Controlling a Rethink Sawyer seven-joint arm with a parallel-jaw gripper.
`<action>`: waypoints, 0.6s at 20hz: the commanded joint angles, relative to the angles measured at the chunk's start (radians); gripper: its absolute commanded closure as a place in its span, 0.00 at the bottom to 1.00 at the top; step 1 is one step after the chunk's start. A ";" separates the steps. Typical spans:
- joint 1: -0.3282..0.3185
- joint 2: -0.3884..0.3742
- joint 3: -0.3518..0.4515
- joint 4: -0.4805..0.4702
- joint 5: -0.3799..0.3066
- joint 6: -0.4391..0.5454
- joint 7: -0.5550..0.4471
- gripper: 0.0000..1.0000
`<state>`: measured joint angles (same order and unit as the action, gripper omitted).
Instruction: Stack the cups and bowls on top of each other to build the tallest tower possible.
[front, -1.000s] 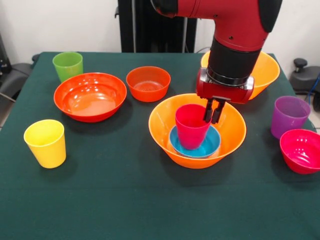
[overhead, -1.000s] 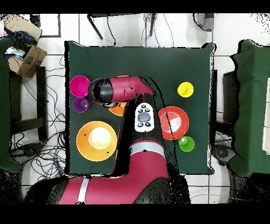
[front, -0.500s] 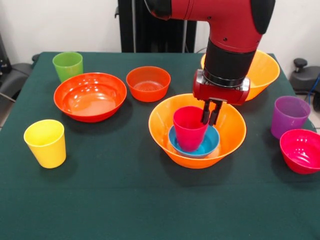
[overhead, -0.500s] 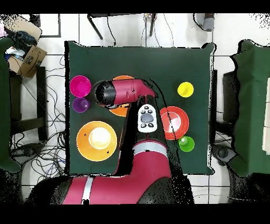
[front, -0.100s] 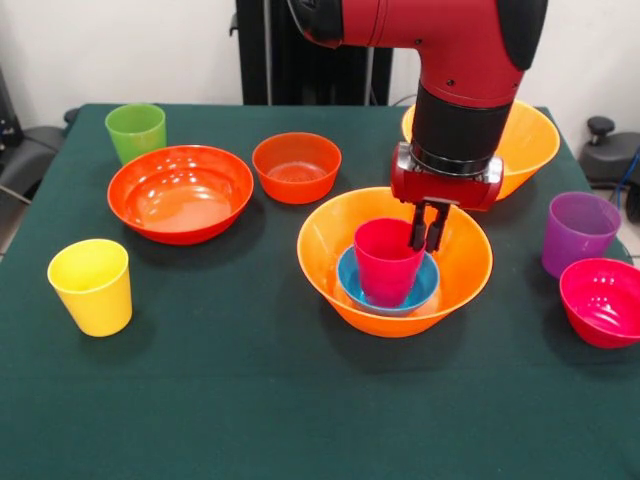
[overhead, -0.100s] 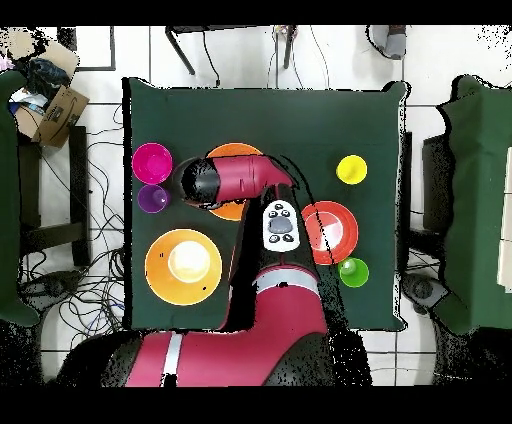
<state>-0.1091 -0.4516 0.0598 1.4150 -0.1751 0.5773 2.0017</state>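
Tower: crimson-pink cup (front, -0.100s: 388, 260) upright in blue bowl (front, -0.100s: 420, 287), nested inside large orange bowl (front, -0.100s: 330, 250), table centre.
Gripper (front, -0.100s: 427, 232): jaws pinched on the cup's rim at 3 o'clock.
Purple cup (front, -0.100s: 578, 232): 3 o'clock of tower, apart.
Yellow cup (front, -0.100s: 92, 285): 9 o'clock.

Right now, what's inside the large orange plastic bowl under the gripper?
A small blue bowl sits in the large orange bowl, with a crimson-pink cup upright in it. The gripper pinches the cup's rim. The cup covers the blue bowl's bottom.
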 joint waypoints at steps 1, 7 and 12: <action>-0.017 0.009 0.107 0.048 0.023 -0.034 0.042 1.00; -0.019 0.019 0.109 0.019 0.026 -0.002 0.025 0.00; -0.019 0.013 0.099 0.013 0.020 0.000 0.020 0.00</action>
<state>-0.1144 -0.4516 0.0701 1.4166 -0.1629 0.5693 2.0015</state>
